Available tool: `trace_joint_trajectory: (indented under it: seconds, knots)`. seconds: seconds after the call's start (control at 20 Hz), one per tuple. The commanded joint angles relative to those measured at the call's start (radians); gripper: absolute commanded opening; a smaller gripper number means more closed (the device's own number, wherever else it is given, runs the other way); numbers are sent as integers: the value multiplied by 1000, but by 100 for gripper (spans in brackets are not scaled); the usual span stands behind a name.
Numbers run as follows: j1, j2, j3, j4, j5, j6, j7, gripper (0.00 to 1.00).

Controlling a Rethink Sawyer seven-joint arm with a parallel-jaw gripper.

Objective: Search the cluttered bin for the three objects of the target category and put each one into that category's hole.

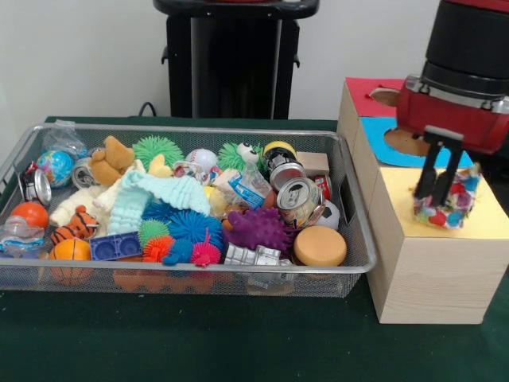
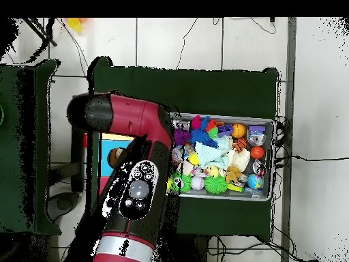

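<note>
The bag of colourful bits (image 1: 448, 200) hangs over the yellow top (image 1: 429, 221) of the wooden box (image 1: 433, 278), over its hole. If the pincer (image 1: 440, 187) lets go here, the bag should drop into the hole. The pincer's two black fingers (image 1: 427, 173) are shut tight on the bag, which sits right between them and a bit below. Further back is the blue part with a hole (image 1: 407, 143). The wire bin (image 1: 199, 278) is off to the side, full of toys.
</note>
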Motion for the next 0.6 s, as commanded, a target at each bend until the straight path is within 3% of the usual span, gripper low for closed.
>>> trace_joint_trajectory:
  seconds: [0.05,0.25,0.6]
  knots:
    - [-56,43,81,94,-56,-33,67,0]
    - [-46,45,67,72,-70,-1,67,0]
    - [10,24,31,67,-45,89,144,0]
